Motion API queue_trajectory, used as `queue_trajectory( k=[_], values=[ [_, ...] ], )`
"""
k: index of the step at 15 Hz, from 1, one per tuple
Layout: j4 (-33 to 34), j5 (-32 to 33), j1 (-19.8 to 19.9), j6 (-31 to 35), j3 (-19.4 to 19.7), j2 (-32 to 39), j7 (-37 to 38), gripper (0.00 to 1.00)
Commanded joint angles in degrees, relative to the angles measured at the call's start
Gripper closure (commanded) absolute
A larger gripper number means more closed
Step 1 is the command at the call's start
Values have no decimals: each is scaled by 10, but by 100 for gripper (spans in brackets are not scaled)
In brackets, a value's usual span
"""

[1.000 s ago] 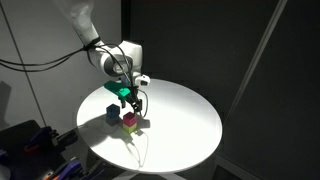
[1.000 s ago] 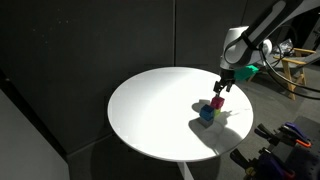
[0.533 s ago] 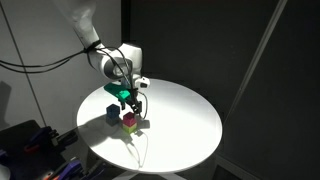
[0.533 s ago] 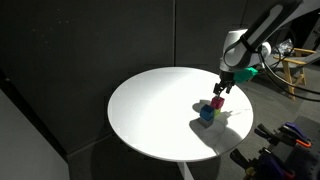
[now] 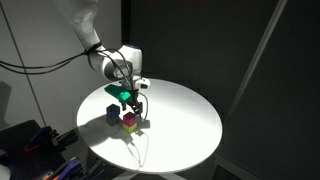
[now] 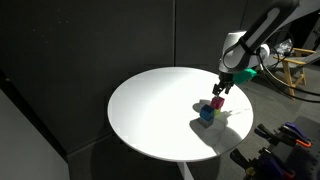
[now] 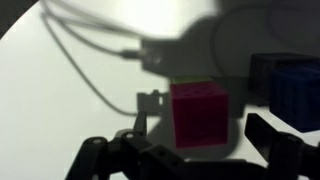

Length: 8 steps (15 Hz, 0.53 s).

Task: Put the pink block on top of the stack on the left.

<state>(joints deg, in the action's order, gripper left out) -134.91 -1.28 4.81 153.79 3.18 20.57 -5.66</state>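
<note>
The pink block (image 7: 198, 114) fills the middle of the wrist view, and a yellow-green cube (image 7: 195, 82) peeks out along its far edge. My gripper (image 7: 205, 140) is open, one dark finger on either side of the pink block without touching it. In both exterior views the gripper (image 5: 134, 107) (image 6: 220, 91) hangs just above the pink block (image 5: 129, 118) (image 6: 217, 102). The pink block appears to rest on the yellow-green cube (image 5: 131, 127). The blue stack (image 5: 112, 113) (image 6: 206, 114) (image 7: 291, 92) stands close beside it.
The cubes sit on a round white table (image 5: 185, 120) near its edge. The thin shadow of a hanging cable (image 5: 141, 150) trails across the tabletop by the cubes. Dark walls surround the table, and equipment (image 5: 30, 145) lies beyond the rim.
</note>
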Motion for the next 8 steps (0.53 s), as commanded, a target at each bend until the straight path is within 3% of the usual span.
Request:
queue_trajectory(
  k=[1, 8],
  values=[
    [13, -6, 7, 4, -7, 11, 0, 0],
    [30, -3, 5, 3, -7, 30, 1, 0]
  ],
)
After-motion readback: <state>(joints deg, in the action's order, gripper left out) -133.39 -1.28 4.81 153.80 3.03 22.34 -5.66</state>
